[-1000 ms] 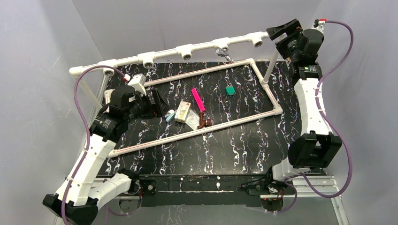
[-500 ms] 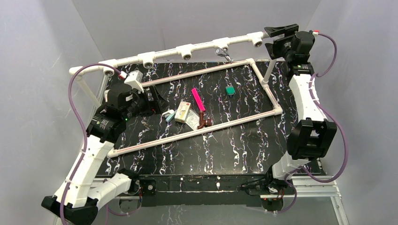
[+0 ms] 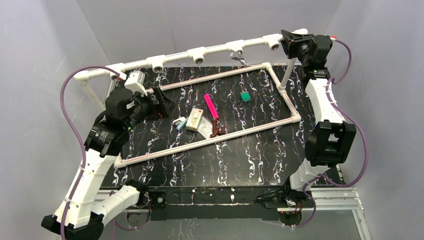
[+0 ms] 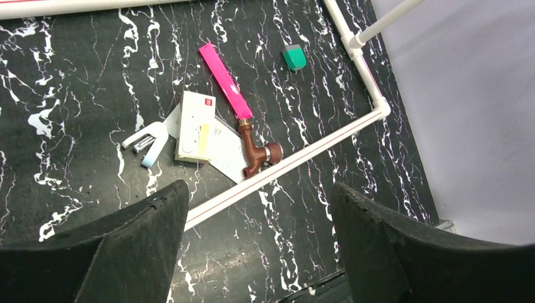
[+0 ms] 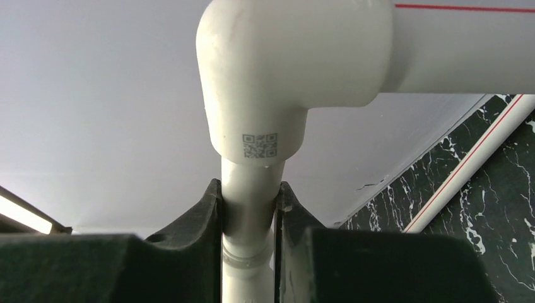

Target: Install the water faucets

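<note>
The dark reddish-brown faucet [image 3: 217, 130] [image 4: 255, 151] lies on the black marbled table against the near white pipe, partly on a white card. The silver faucet [image 3: 239, 58] hangs from a tee socket on the raised white pipe rail [image 3: 200, 51] at the back. My left gripper [image 3: 162, 102] [image 4: 258, 189] hovers open above the table's left side, with nothing between its fingers and the brown faucet ahead of it. At the rail's right end, my right gripper [image 3: 290, 40] [image 5: 249, 196] is shut on the upright white pipe post [image 5: 249, 170] just below the elbow [image 5: 296, 57].
A pink flat strip [image 3: 210, 106] [image 4: 225, 81] touches the brown faucet's end. A small cardboard box [image 3: 194, 119] [image 4: 194, 126], a white and blue clip [image 3: 180, 123] [image 4: 145, 140] and a green piece [image 3: 245, 96] [image 4: 294, 58] lie inside the pipe frame [image 3: 290, 107] on the table.
My right gripper moved in to the rail's right end and shut on the upright pipe post. My left arm rose and swung a little; its gripper stayed open.
</note>
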Robot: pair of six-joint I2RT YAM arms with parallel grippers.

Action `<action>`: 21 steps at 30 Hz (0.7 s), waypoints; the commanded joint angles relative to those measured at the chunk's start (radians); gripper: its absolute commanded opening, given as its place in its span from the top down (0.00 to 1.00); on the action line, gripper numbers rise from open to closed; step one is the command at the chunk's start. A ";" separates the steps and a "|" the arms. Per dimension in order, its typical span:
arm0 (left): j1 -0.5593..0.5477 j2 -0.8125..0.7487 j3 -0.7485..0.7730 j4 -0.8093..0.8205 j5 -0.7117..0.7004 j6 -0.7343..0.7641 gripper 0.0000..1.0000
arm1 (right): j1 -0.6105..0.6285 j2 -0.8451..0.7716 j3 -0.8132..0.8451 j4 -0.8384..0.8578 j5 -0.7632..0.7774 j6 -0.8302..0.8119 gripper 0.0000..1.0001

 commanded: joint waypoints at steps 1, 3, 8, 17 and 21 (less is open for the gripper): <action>-0.004 -0.008 0.046 -0.004 -0.029 0.019 0.21 | 0.025 -0.017 -0.040 0.091 -0.033 -0.016 0.98; -0.004 -0.002 0.058 -0.009 -0.043 0.027 0.21 | 0.041 -0.021 -0.053 0.095 -0.033 -0.010 0.99; -0.004 0.007 0.088 -0.034 -0.091 0.037 0.21 | 0.104 -0.051 -0.102 0.110 0.014 -0.002 0.99; -0.004 0.002 0.084 -0.046 -0.112 0.038 0.21 | 0.233 -0.046 -0.090 0.099 0.099 -0.015 0.99; -0.004 0.004 0.085 -0.047 -0.107 0.041 0.20 | 0.280 -0.044 -0.083 0.090 0.138 -0.006 0.99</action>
